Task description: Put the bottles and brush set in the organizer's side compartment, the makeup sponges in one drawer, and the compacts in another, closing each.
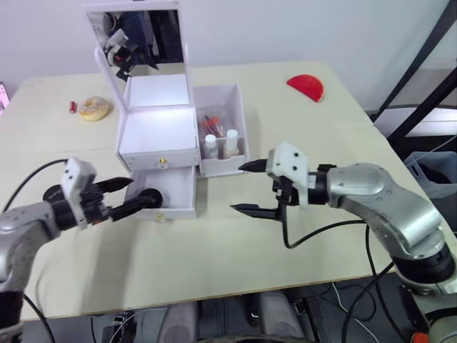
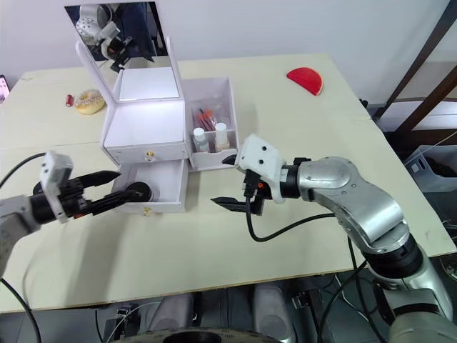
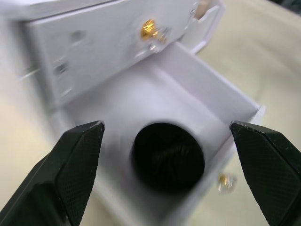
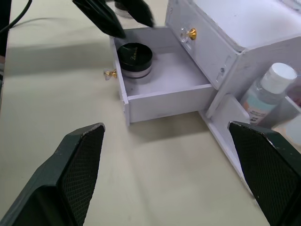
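The lower drawer stood pulled out, its top open to reach; a black compact sat in one corner. The left hand crowded that side. Bare worktop lay in front.

Cream table, organizer, red sponge

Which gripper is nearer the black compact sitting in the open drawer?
Left. The left gripper is open right at the black compact in the open drawer; the right gripper is open, off beyond the drawer's far side.

no text, label or number can be read anywhere.
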Tool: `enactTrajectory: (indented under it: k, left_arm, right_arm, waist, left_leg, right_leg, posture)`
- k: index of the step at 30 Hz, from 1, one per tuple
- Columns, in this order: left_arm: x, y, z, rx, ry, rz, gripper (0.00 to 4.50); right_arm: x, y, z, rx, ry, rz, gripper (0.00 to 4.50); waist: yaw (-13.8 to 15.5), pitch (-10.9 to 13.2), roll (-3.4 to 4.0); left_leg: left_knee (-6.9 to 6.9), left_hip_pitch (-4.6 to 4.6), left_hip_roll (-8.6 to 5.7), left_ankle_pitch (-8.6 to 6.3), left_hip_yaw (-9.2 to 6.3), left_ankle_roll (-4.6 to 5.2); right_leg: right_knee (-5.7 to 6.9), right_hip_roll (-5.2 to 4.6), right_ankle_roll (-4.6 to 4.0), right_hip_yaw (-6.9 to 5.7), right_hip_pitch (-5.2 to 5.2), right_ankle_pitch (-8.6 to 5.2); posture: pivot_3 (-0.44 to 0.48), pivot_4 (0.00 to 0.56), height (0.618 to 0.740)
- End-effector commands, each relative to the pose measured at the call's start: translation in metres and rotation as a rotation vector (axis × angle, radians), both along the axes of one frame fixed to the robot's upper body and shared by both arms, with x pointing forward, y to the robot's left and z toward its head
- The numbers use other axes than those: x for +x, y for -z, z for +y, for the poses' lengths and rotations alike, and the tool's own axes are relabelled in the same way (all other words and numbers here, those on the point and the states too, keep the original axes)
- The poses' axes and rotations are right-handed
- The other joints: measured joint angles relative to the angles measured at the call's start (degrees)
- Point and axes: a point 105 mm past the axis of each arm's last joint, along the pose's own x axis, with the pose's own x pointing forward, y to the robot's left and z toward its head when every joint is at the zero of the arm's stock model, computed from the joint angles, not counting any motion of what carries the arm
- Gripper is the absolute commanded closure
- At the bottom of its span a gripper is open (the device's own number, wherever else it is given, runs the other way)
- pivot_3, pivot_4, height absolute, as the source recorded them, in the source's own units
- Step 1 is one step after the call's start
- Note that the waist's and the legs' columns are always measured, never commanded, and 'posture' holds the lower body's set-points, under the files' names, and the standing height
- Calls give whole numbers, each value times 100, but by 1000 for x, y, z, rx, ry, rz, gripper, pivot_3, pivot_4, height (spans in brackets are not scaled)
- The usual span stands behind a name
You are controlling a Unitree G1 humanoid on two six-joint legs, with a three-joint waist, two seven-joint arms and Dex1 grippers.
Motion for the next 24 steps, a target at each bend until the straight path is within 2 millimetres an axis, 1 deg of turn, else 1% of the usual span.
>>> enactTrajectory:
  k: [1,3,6,9,11,12,14,15,16,18,21,24]
  left_arm:
    - [-15,-26,20,29,-103,-82,29]
    - [-28,-31,33,51,-163,-86,29]
    - [-46,-35,48,72,-222,-82,29]
    - [-62,-39,64,97,-284,-79,29]
    - [-69,-39,68,118,-303,-66,29]
    - [-75,-39,75,128,-329,-56,29]
    - [-86,-37,92,158,-392,-44,29]
    - [-92,-34,105,176,-434,-34,29]
    - [-96,-32,115,186,-471,-31,29]
    - [-102,-28,130,203,-524,-33,29]
    - [-107,-24,136,211,-547,-28,29]
    - [-110,-20,140,216,-568,-28,29]
  right_arm:
    - [7,-16,-28,15,61,-62,0]
    - [12,-17,-47,20,112,-65,0]
    - [13,-15,-71,42,158,-62,0]
    - [9,-2,-100,9,204,-50,0]
    - [6,2,-114,20,225,-42,0]
    - [6,4,-126,10,251,-58,0]
    - [3,10,-151,6,308,-53,0]
    - [1,12,-164,7,340,-53,0]
    - [-1,14,-174,13,363,-49,0]
    - [-7,20,-191,10,397,-36,0]
    - [-16,34,-206,-19,421,1,0]
    - [-17,40,-207,1,430,2,0]
  waist:
    - [22,1,-4]
    - [21,5,-12]
    - [22,6,-15]
    - [28,8,-15]
    - [15,9,-13]
    - [12,10,-11]
    - [6,12,-12]
    - [4,13,-10]
    - [3,16,-4]
    - [-2,20,4]
    - [-15,22,5]
    - [-18,24,9]
  left_leg:
    - [0,-3,0,0,0,0]
    - [1,-5,0,-1,0,0]
    - [2,-3,0,-1,3,-1]
    - [2,2,0,-2,2,-2]
    - [2,3,0,-2,5,-3]
    - [2,4,0,-3,8,-3]
    - [3,2,1,-3,9,-4]
    - [3,3,1,-4,9,-5]
    - [3,3,1,-4,10,-6]
    - [3,4,2,-5,12,-7]
    - [3,4,7,-11,13,-16]
    - [6,2,8,-23,23,-36]
  right_leg:
    - [-3,-1,0,0,0,0]
    - [-8,-1,1,0,0,-1]
    - [-10,-2,1,0,1,-1]
    - [-9,-2,1,-1,3,-2]
    - [-12,-3,1,0,4,-3]
    - [-13,-4,1,1,4,-3]
    - [-21,-4,1,1,3,-3]
    - [-27,-4,1,1,4,-3]
    - [-36,-4,1,1,4,-3]
    - [-49,-3,1,0,2,-3]
    - [-75,-3,2,-3,0,-3]
    - [-92,-8,2,-2,3,-3]
  posture:
    - [0,150,739]
    - [0,150,739]
    - [0,150,739]
    - [0,150,739]
    - [0,150,739]
    - [0,150,739]
    - [0,150,739]
    - [0,150,739]
    - [0,150,739]
    - [0,150,739]
    - [0,150,739]
    - [0,150,739]
